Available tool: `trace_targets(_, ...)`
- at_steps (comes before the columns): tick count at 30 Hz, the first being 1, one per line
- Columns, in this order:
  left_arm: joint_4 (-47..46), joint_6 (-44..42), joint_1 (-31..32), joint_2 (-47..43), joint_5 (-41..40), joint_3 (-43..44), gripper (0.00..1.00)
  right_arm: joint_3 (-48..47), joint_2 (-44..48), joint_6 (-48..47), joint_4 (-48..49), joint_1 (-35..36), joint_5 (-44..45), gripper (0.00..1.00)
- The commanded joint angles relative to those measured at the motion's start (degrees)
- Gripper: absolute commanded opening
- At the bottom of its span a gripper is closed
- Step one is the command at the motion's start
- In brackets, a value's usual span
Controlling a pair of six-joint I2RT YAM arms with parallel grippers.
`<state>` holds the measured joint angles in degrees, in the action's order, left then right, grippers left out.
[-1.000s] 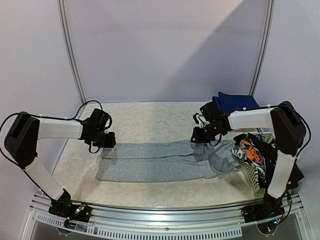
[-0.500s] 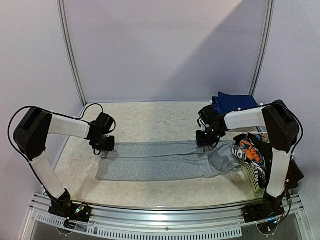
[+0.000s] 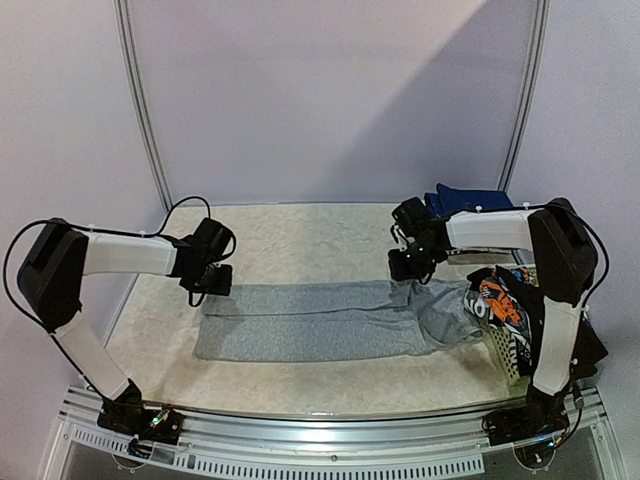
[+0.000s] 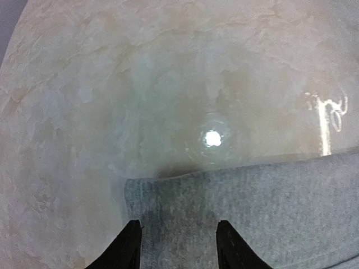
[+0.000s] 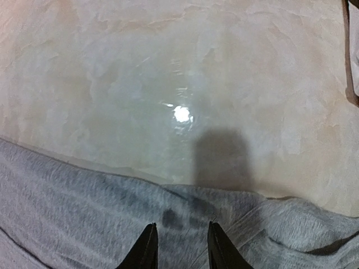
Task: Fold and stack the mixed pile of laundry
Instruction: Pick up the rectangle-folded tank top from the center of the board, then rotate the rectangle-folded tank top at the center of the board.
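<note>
We judge the job under way: the grey garment (image 3: 320, 322) lies as 1 long band across the table, the left gripper (image 3: 212, 283) and right gripper (image 3: 410, 268) poised over its far edge with jaws parted, empty, while printed pieces (image 3: 500, 300) (heaped in the basket (image 3: 505, 355)) await folding.

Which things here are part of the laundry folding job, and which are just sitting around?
Job:
- grey garment, spread flat
- navy cloth, back right
- printed piece and black top, at the basket

Not part of it:
- white basket
- table
</note>
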<state>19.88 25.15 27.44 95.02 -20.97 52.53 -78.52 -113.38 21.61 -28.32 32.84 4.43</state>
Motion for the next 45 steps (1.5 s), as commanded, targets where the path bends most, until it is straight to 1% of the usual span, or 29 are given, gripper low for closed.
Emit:
trace_targets(1, -0.2, -3.1, 3.2, -3.9, 2.8, 1.2, 0.47, 0.6, 5.9, 0.8, -3.2, 3.9, 2.2, 0.33)
trace_targets(3, -1.5, -3.8, 3.6, -3.7, 5.4, 1.0, 0.47, 2.6, 7.8, 2.4, -3.2, 5.4, 2.3, 0.34)
trace_targets(6, -3.7, -4.2, 3.9, -1.9, 8.3, 0.7, 0.47, 5.1, 8.3, 5.2, -2.8, 7.2, 2.5, 0.34)
trace_targets(12, -6.9, -4.5, 4.1, 4.3, 12.2, 1.8, 0.45, 6.4, 3.6, 8.2, -1.5, 8.1, 2.9, 0.34)
trace_targets(15, -7.0, -4.1, 4.1, 6.5, 12.2, 2.2, 0.44, 6.4, 0.6, 9.3, -1.2, 8.1, 3.2, 0.34)
trace_targets(19, -6.4, -2.9, 4.1, 7.2, 11.0, 1.8, 0.44, 6.4, -1.3, 10.3, -1.0, 8.1, 2.6, 0.33)
trace_targets(23, -5.0, -1.2, 4.1, 7.3, 9.2, 1.0, 0.43, 3.4, -3.6, 10.1, -2.1, 8.1, 2.3, 0.33)
trace_targets(27, -4.1, 0.5, 4.1, 6.8, 8.3, -1.0, 0.42, -3.7, -8.3, 8.2, -4.4, 7.4, 1.1, 0.33)
trace_targets(31, -3.1, 2.3, 4.1, 5.2, 8.1, -3.6, 0.42, -13.6, -15.4, 5.9, -6.4, 6.4, -3.5, 0.33)
trace_targets(33, -2.6, 3.7, 4.2, 4.0, 8.8, -5.4, 0.41, -19.6, -19.1, 4.4, -7.8, 5.8, -8.7, 0.32)
trace_targets(36, -1.7, 5.7, 4.6, 1.9, 10.3, -7.8, 0.41, -29.7, -26.1, 3.0, -10.3, 5.1, -14.0, 0.31)
trace_targets(41, -1.6, 10.0, 7.4, -1.4, 14.8, -12.4, 0.41, -48.0, -36.3, 2.1, -15.3, 4.2, -21.7, 0.31)
trace_targets(45, -4.7, 15.3, 11.2, -2.6, 22.0, -16.3, 0.41, -59.5, -44.0, 2.0, -17.8, 3.9, -28.3, 0.31)
